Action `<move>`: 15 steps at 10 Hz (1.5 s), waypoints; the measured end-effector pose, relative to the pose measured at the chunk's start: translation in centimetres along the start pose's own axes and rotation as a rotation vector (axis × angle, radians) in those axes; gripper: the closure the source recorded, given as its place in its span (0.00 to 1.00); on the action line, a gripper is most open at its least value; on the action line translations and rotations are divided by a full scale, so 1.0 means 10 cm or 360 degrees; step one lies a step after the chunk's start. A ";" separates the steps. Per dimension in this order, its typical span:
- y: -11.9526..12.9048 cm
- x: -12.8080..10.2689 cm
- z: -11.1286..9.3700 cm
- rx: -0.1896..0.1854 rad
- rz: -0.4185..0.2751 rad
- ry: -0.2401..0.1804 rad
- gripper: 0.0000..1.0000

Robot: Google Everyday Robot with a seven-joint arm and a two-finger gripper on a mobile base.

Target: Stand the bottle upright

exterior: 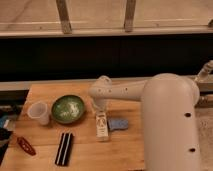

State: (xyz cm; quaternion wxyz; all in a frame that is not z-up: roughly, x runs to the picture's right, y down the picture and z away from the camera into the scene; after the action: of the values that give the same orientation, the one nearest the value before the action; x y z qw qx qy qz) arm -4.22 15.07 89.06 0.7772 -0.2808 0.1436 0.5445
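The bottle (102, 128) is a small white one with a pale label, lying on its side on the wooden table (85, 155), just right of the green bowl (68, 109). My gripper (100, 114) reaches down from the big white arm (165, 110) onto the bottle's far end and is shut on it. The fingertips are hidden behind the wrist.
A translucent cup (39, 112) stands left of the bowl. A blue-grey sponge (118, 124) lies right beside the bottle. A black flat bar (64, 148) and a red object (25, 145) lie near the front left. A dark ledge runs behind the table.
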 end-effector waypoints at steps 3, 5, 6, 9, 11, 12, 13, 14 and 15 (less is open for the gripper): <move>0.00 -0.03 -0.10 -0.0003 -0.0008 -0.0037 1.00; 0.00 -0.07 -0.20 0.0002 -0.0011 -0.0074 1.00; -0.02 -0.11 -0.28 0.0006 -0.0013 -0.0104 1.00; -0.09 -0.25 -0.46 0.0003 -0.0037 -0.0189 1.00; -0.16 -0.33 -0.50 -0.0001 -0.0050 -0.0218 1.00; -0.19 -0.37 -0.50 -0.0001 -0.0051 -0.0227 1.00; -0.22 -0.41 -0.51 0.0001 -0.0052 -0.0236 1.00; -0.23 -0.44 -0.53 0.0003 -0.0056 -0.0243 1.00; -0.23 -0.46 -0.54 0.0007 -0.0062 -0.0252 1.00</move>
State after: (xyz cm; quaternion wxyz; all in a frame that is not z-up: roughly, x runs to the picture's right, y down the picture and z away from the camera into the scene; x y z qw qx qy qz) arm -3.36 7.75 87.77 0.7973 -0.2379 0.0774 0.5493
